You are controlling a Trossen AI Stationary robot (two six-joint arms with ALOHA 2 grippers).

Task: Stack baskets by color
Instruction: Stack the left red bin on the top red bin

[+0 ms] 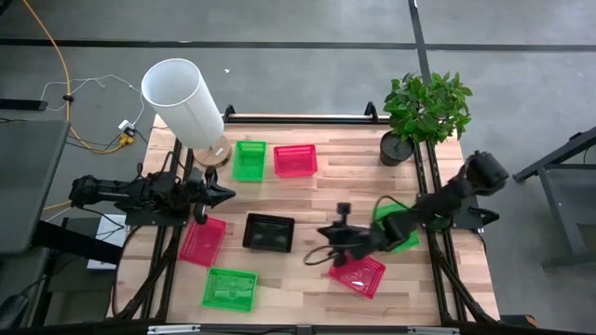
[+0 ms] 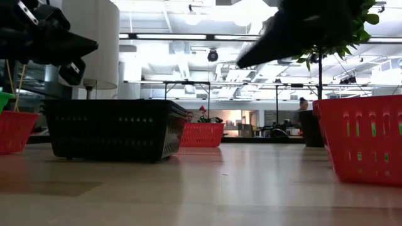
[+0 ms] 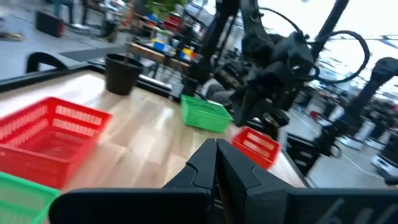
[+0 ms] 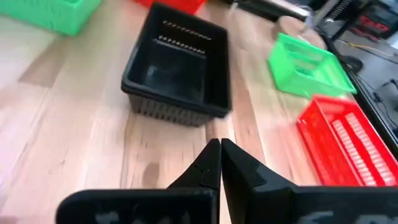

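Several baskets lie apart on the wooden table, each on its base. A black basket (image 1: 268,233) (image 4: 180,68) sits mid-table. Green baskets lie far (image 1: 249,160), near (image 1: 230,288) and at the right (image 1: 399,228), partly under my right arm. Pink baskets lie far (image 1: 295,159), left (image 1: 202,240) and near right (image 1: 357,273). My right gripper (image 1: 315,257) (image 4: 219,152) hovers shut and empty just right of the black basket, pointing at it, slanting down. My left gripper (image 1: 226,194) (image 3: 216,152) waits shut and level at the left, above the table.
A tall white cylinder (image 1: 183,100) stands at the far left corner and a potted plant (image 1: 424,112) at the far right corner. Bare wood shows between the black basket and the near green one, and in the middle of the table.
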